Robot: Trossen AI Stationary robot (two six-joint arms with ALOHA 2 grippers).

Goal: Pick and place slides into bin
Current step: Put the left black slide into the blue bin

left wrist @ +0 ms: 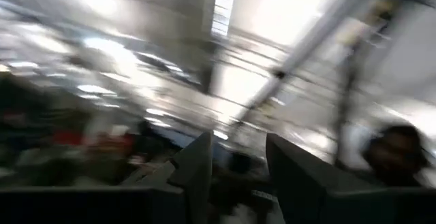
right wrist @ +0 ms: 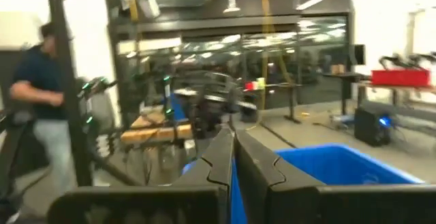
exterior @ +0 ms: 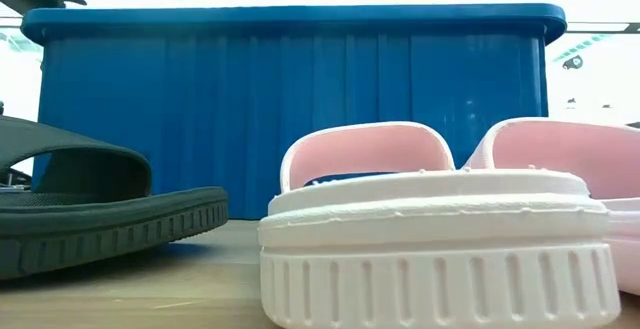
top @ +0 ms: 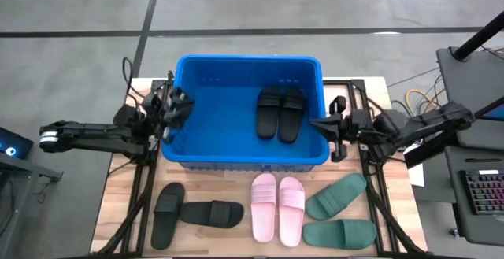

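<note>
Blue bin is holding one black pair; right end effector, fingers together and empty, should be spreading before descending on the green slides; left end effector, part-spread, empty.

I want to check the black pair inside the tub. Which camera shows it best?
The high view: the black pair lies side by side inside the blue tub. The low view shows only the tub's outer wall; the right wrist view shows tub, no pair; the left wrist view, neither.

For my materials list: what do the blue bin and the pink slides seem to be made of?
The bin looks like moulded hard plastic, fairly glossy: ribbed walls, thick rim. The pink slides seem soft matte foam or rubber, judging by the thick ridged soles; which one is unclear.
</note>
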